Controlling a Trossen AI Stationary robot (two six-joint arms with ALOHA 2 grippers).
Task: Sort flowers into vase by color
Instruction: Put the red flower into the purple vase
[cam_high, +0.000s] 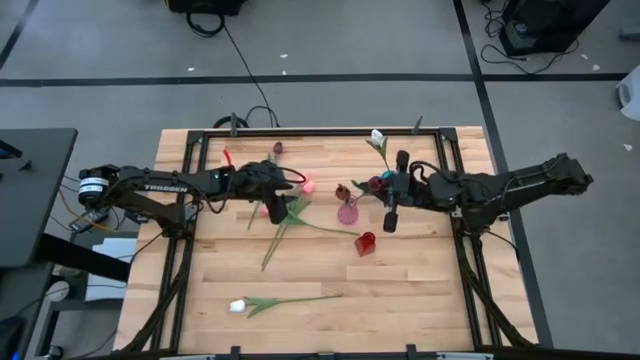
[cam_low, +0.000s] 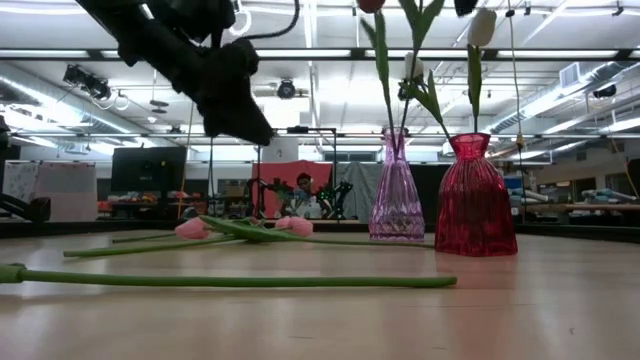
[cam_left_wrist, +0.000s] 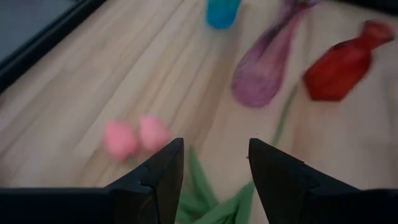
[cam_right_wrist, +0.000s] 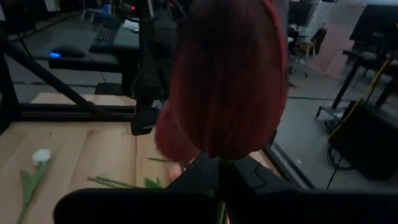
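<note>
- Your right gripper (cam_high: 390, 215) is hovering right of centre in the high view, clamped on a dark maroon tulip (cam_right_wrist: 227, 74) — its head is filling the middle of the right wrist view, the stem pinched between the fingers just below it.
- Your left gripper (cam_high: 276, 209) is hanging left of centre in the high view, jaws apart and holding nothing, above two pink tulips (cam_left_wrist: 134, 137) whose heads are lying side by side on the table (cam_high: 420, 290).
- The purple vase (cam_high: 347, 211) is standing between the two grippers; the red vase (cam_high: 365, 243) is sitting below and right of it in the high view. The purple one is already carrying a stem; what the red one is holding, if anything, is hard to tell.
- A white tulip (cam_high: 238, 305) is lying alone at the lower left of the table, well apart from the rest; another white tulip (cam_high: 377, 137) is showing near the table's upper edge.
- For the step in hand, you are probably carrying the maroon bloom to a vase: bring the stem tip over the narrow neck first, keep the stem upright, and lower slowly so it is not catching the rim or tipping the vase.
- Keep the left gripper clear until the right is free — the arms are working close together.
</note>
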